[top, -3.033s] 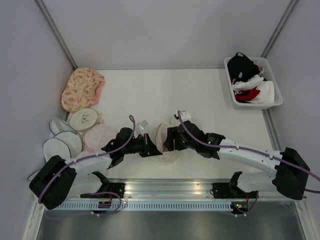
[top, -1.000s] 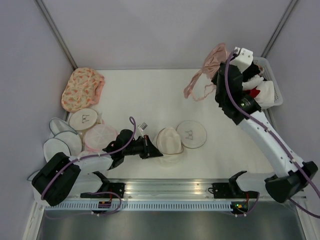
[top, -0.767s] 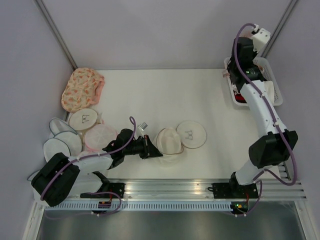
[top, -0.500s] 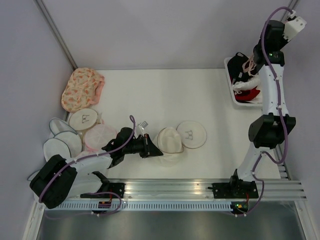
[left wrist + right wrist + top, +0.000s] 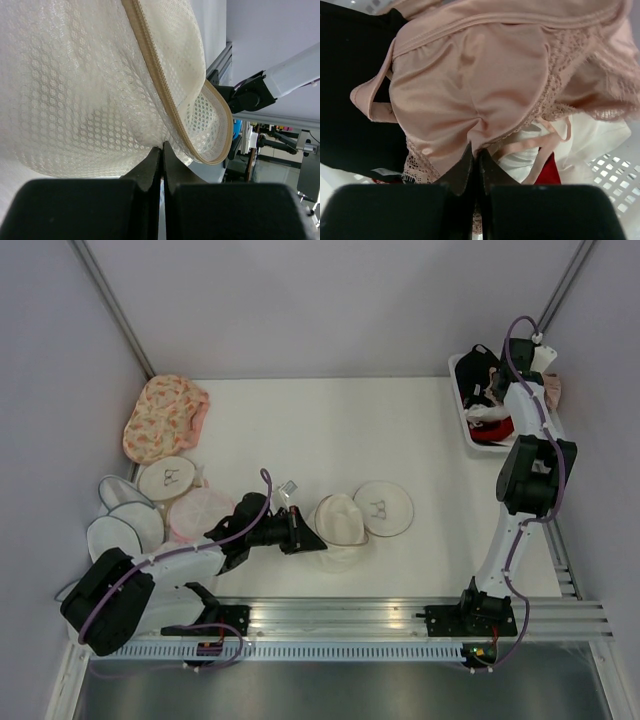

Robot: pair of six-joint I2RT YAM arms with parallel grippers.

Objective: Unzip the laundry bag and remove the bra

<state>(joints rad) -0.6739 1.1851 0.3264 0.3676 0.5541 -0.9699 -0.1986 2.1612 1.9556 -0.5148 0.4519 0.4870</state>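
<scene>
Cream mesh fills the left wrist view: the bag (image 5: 85,85), its tan zip band (image 5: 155,85) curling open toward the right edge. At bottom centre the left fingers (image 5: 161,149) are pressed together on a fold of that mesh.

The top view gives what the close-up cannot. The bag (image 5: 338,522) lies gaping in the lower middle of the worktop (image 5: 300,420). Its round flap (image 5: 382,507), marked with a small icon, lies flat just to its right, and the left fingers (image 5: 303,532) are at its left edge.

At upper right of the top view the right arm (image 5: 528,475) folds up over the basket (image 5: 545,447), its tip hard to read there. Only a pink sliver of the bra (image 5: 552,390) shows.

The right wrist view is clearer. The right fingers (image 5: 475,155) pinch the pink bra (image 5: 480,85). Behind it are black, white and red garments (image 5: 345,100) and a corner of the basket (image 5: 615,180) lattice at lower right.
</scene>
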